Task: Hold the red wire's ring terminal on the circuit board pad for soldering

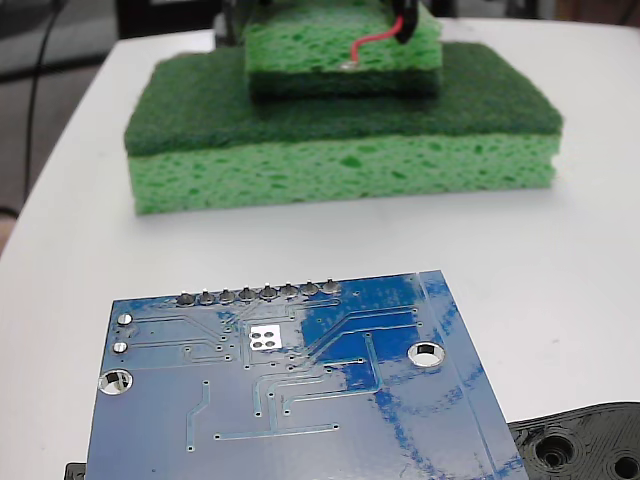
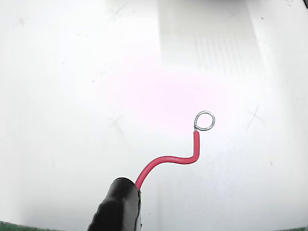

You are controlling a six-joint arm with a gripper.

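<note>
Fingers [image 2: 118, 207] pinching red wire [image 2: 168, 161], ring terminal [image 2: 205, 121] free ahead for placing. Wire at worktop far edge, over stacked green sponges [image 1: 340, 170]. Circuit board [image 1: 300, 400], pad [image 1: 265, 336] upward, near edge, well apart.

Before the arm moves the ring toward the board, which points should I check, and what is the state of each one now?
1. Red wire held at the black gripper tip: ok.
2. Ring terminal a closed, round loop: ok.
3. Ring on the pad: not ok; in the fixed view it is far behind, over the green sponges.
4. Pad uncovered on the circuit board: ok.
5. Board lying flat: cannot tell; its near edge is cut off.
6. Black plastic part away from the pad: ok.
</note>
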